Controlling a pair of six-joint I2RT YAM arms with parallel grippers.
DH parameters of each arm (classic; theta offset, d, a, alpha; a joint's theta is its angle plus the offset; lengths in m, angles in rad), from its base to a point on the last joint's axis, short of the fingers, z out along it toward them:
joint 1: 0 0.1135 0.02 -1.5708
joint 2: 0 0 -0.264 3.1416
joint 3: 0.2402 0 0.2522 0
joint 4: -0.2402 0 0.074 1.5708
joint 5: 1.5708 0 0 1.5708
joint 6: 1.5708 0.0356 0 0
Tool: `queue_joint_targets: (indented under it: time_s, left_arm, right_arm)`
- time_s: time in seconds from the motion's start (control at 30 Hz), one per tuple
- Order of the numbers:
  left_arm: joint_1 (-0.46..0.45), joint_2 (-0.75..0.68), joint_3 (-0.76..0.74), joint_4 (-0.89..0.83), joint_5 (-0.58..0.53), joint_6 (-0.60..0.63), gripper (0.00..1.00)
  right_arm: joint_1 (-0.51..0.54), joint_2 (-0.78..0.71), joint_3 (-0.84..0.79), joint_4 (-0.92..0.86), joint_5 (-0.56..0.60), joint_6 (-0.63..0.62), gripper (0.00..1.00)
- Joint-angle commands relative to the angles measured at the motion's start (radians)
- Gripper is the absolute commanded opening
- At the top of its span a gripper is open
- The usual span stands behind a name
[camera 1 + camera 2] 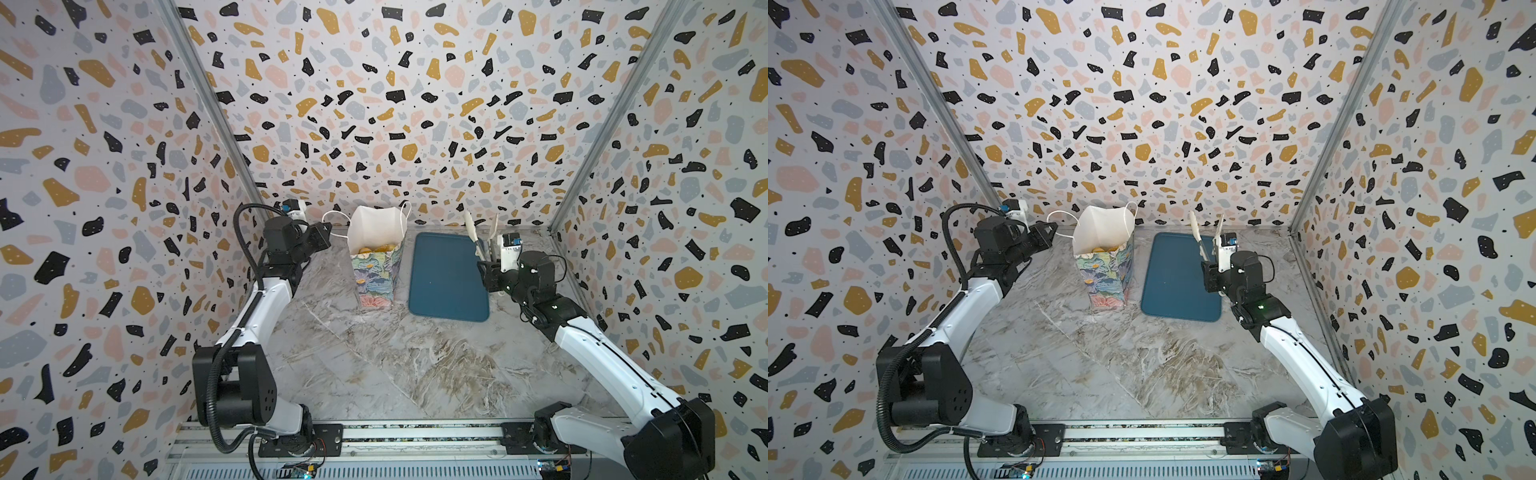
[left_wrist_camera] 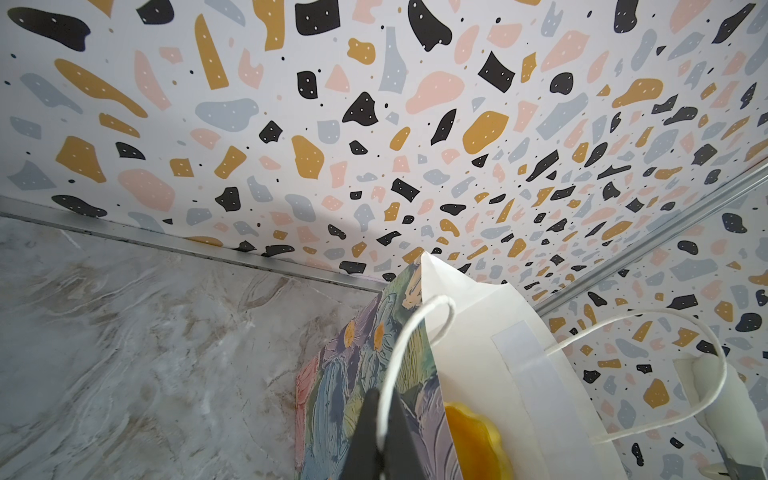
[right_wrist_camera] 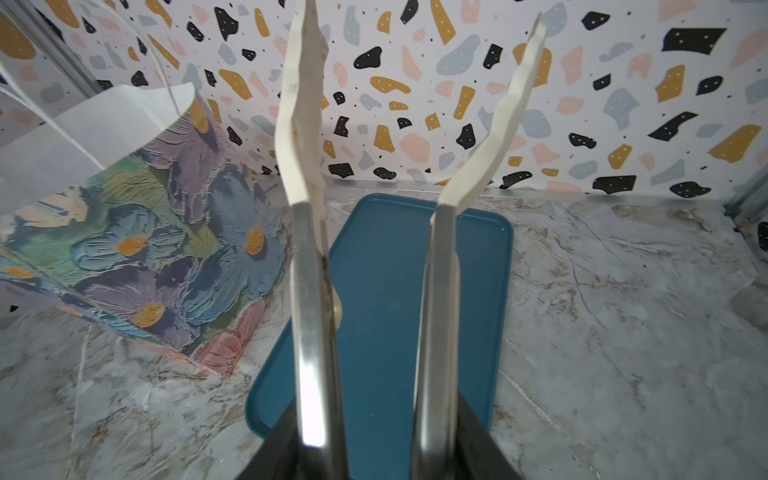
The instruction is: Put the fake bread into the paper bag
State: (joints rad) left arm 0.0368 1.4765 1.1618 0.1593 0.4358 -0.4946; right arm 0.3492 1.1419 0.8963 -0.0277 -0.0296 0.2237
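Now: fake bread point(image 1: 376, 248) in paper bag point(image 1: 376, 284)
L gripper point(image 1: 326, 228): pinching handle point(image 2: 436, 298)
R gripper point(image 1: 487, 263): clamps empty tongs point(image 3: 309, 291), bag to left

The front of the counter point(image 1: 386, 365) lies open between both arms. At the back, the upright paper bag point(image 1: 376, 272) blocks left of centre, its mouth open upward. The left tool point(image 1: 329, 227) pinches its cord handle point(image 2: 386, 374) alongside. The flat blue tray point(image 1: 444, 286) lies low just right, with tongs point(image 1: 470, 228) in the right tool point(image 1: 488, 266) rising over its right edge.
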Motion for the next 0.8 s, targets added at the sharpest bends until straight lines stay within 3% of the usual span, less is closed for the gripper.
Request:
queue_joint_targets:
  time_s: [0.0,0.27,0.47,0.53,0.57,0.63,0.77]
  left_arm:
    - [-0.005,-0.009,-0.006,0.045,0.011,-0.015,0.04]
    - [-0.005,-0.038,0.008,0.042,-0.026,-0.006,0.29]
    - [-0.005,-0.05,0.039,0.02,-0.056,-0.006,0.53]
    - [-0.005,-0.061,0.047,0.024,-0.062,-0.018,0.65]
    - [-0.005,-0.07,0.049,0.026,-0.068,-0.024,0.83]
    - [-0.006,-0.09,0.05,0.029,-0.084,-0.033,0.98]
    - [-0.005,-0.141,0.038,0.03,-0.112,-0.048,1.0]
  right_arm:
    - [-0.029,-0.041,-0.02,0.084,0.008,0.006,0.46]
    - [-0.114,-0.033,-0.097,0.137,0.015,-0.009,0.46]
    - [-0.177,-0.019,-0.154,0.171,0.01,-0.015,0.46]
    - [-0.198,-0.01,-0.171,0.182,0.0,-0.016,0.46]
    - [-0.207,-0.005,-0.178,0.186,-0.003,-0.016,0.46]
    - [-0.222,0.005,-0.198,0.201,-0.013,-0.015,0.46]
    - [-0.247,0.03,-0.232,0.233,-0.021,-0.014,0.46]
